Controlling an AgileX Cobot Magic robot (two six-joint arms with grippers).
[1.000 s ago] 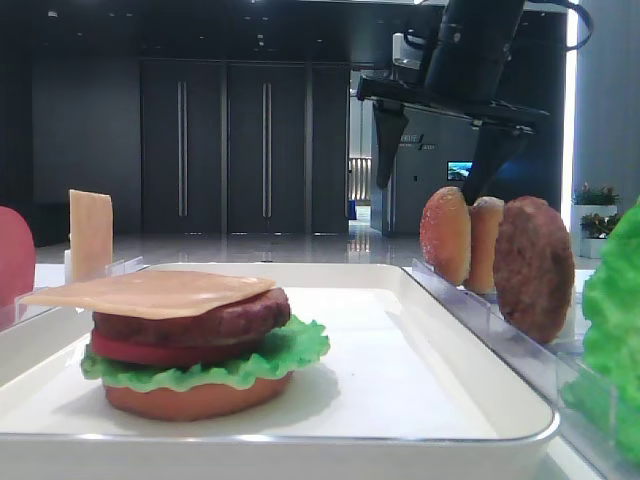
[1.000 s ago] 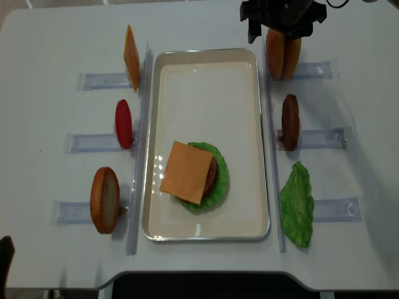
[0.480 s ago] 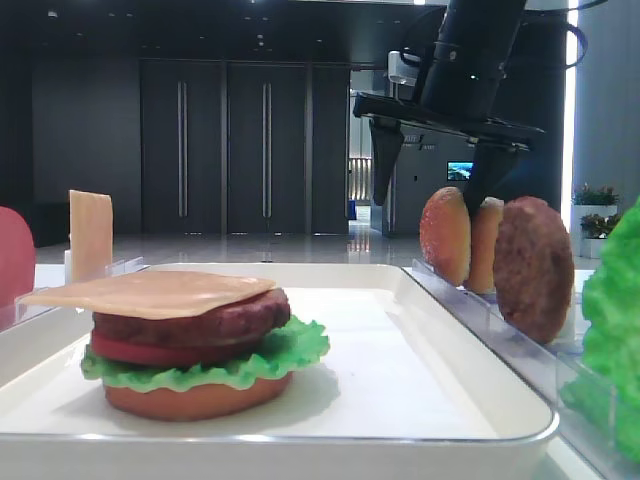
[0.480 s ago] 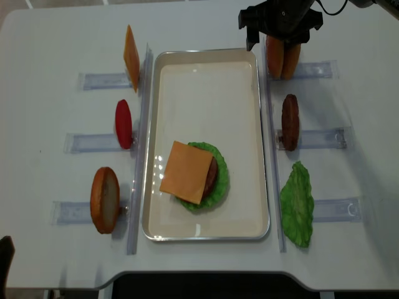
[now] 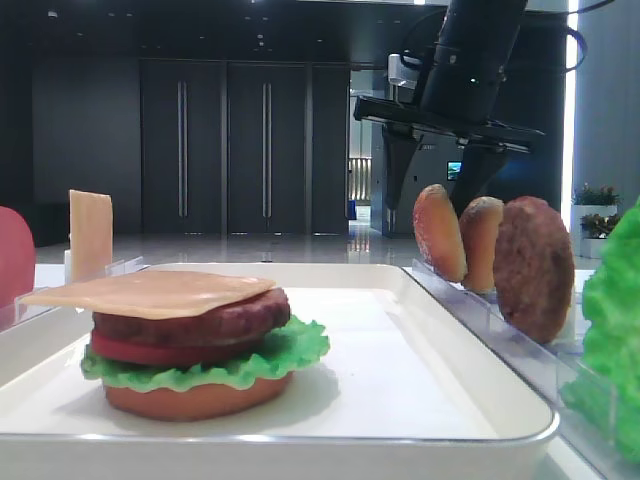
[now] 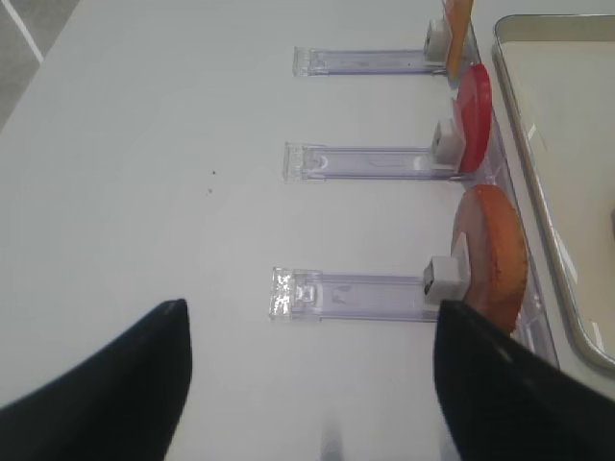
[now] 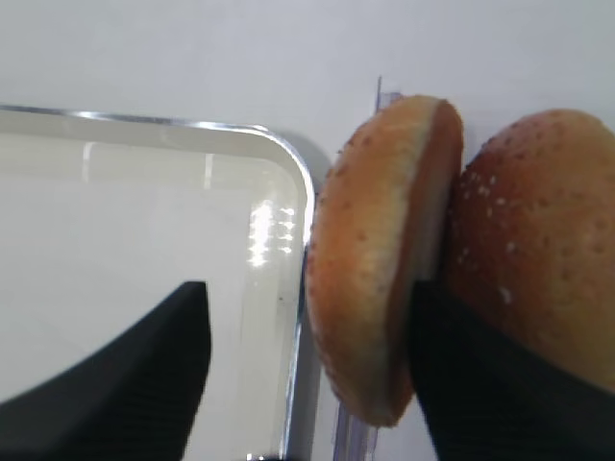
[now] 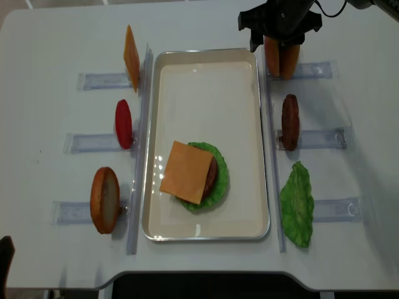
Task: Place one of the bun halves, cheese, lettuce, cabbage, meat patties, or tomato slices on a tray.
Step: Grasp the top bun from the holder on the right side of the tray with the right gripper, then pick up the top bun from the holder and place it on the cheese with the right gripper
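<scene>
Risk: right pincer (image 7: 307, 365) is closing round the tray-side bun (image 7: 380, 254) in the rack beside the tray (image 7: 144, 192); its neighbour (image 7: 538, 250) is touching, so it may topple.

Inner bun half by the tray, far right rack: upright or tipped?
Tipped. The inner bun half leans toward the tray, its top apart from the neighbouring bun.

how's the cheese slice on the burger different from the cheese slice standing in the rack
The pale orange square cheese slice on the burger lies flat on the stacked patty inside the white tray. The other pale orange cheese slice in the clear rack stands upright on edge outside the tray's left rim. Both are thin squares.
</scene>
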